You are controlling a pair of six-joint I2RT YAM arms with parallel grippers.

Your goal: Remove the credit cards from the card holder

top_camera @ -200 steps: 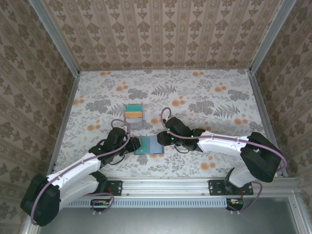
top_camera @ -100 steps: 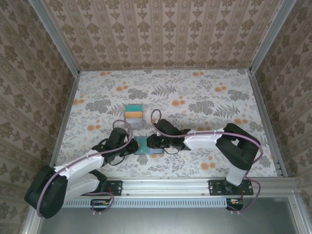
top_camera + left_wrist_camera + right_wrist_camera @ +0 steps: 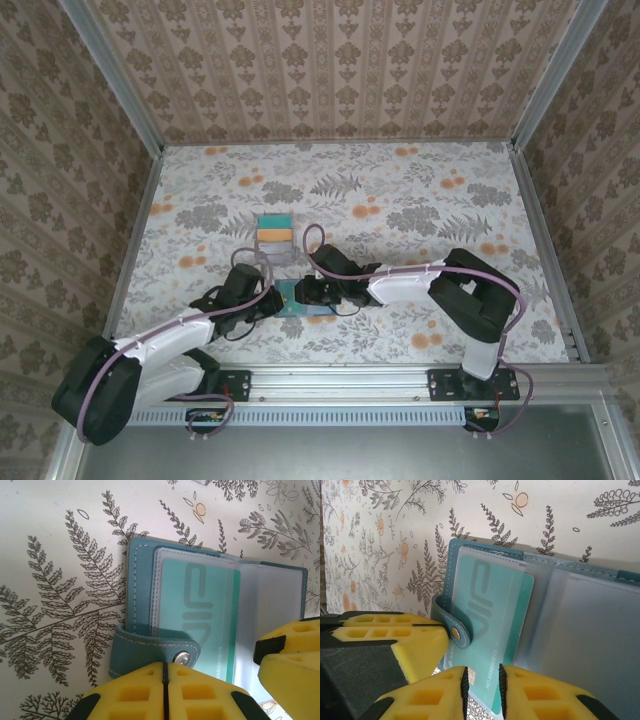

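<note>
The card holder lies open near the front of the table, dark teal with clear pockets. A teal credit card sticks partly out of its left pocket. My left gripper is shut on the holder's snap strap at the holder's left edge. My right gripper sits low over the card's protruding end, jaws a little apart with the card's corner and chip showing in the gap. In the top view it covers most of the holder.
A small pale grey tray stands just behind the holder, with a teal card and an orange card in it. Metal rails and patterned walls enclose the floral table.
The right gripper has slid left over the open holder to the card's end. The left gripper has closed on the strap.
</note>
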